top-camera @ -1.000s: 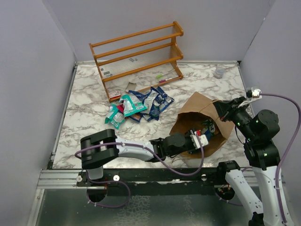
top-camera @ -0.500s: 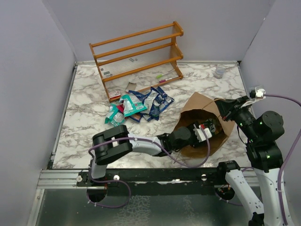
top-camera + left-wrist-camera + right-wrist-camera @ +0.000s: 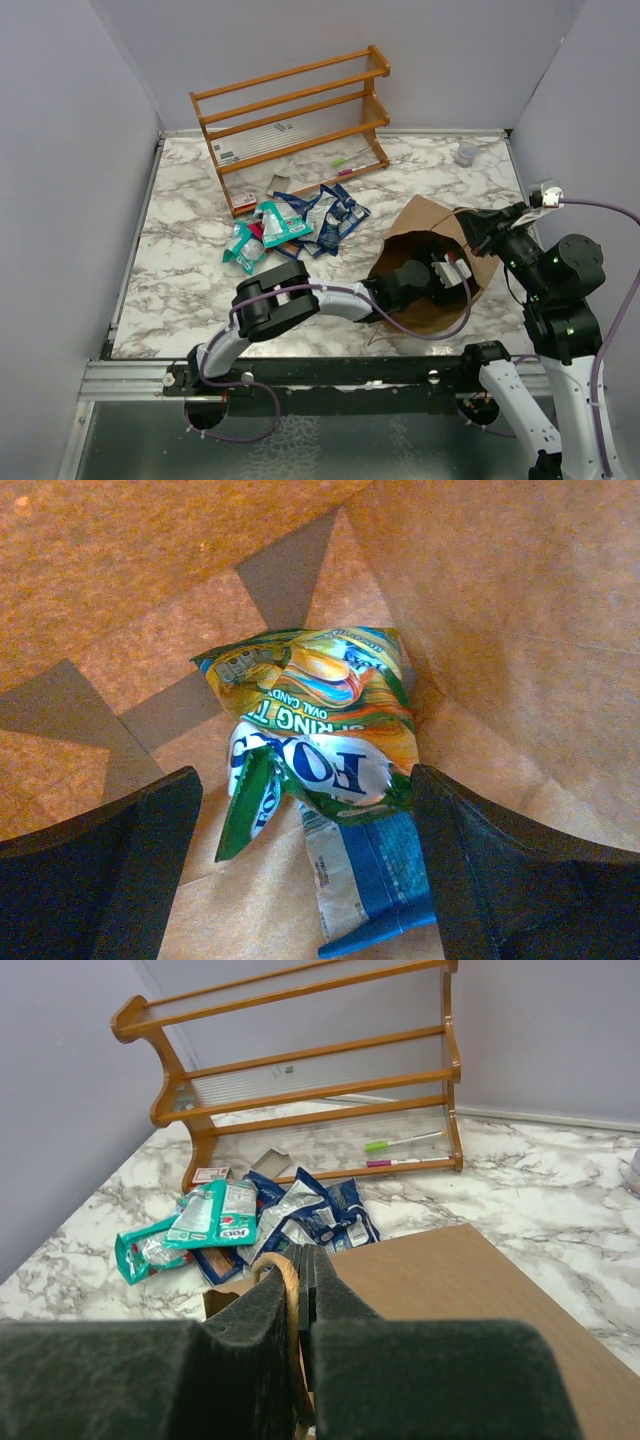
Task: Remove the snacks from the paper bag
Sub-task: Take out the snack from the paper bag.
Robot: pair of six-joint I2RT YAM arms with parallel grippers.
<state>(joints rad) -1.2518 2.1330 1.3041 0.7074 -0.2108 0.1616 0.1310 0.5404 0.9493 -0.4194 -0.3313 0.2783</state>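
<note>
The paper bag (image 3: 425, 222) lies on its side at the right, mouth facing the near left. My left gripper (image 3: 455, 272) is deep inside it, open. In the left wrist view its fingers (image 3: 130, 860) stand either side of a green-and-yellow packet (image 3: 320, 720) lying over a blue-and-white packet (image 3: 375, 880) on the bag's floor (image 3: 500, 600), not touching them. My right gripper (image 3: 472, 228) is shut on the bag's twisted handle (image 3: 288, 1285) at the upper rim, holding the bag (image 3: 450, 1280) open. Several blue and teal snacks (image 3: 295, 225) lie piled on the table, also in the right wrist view (image 3: 290, 1215).
A wooden shelf rack (image 3: 295, 120) stands at the back, also in the right wrist view (image 3: 300, 1060), with pens (image 3: 400, 1143) on its lowest shelf. A small clear cup (image 3: 466, 153) sits at the back right. Grey walls close in the marble table (image 3: 180, 290).
My left arm has reached further right, carrying its gripper from the bag's mouth deep into the bag. The right gripper has kept its hold on the handle.
</note>
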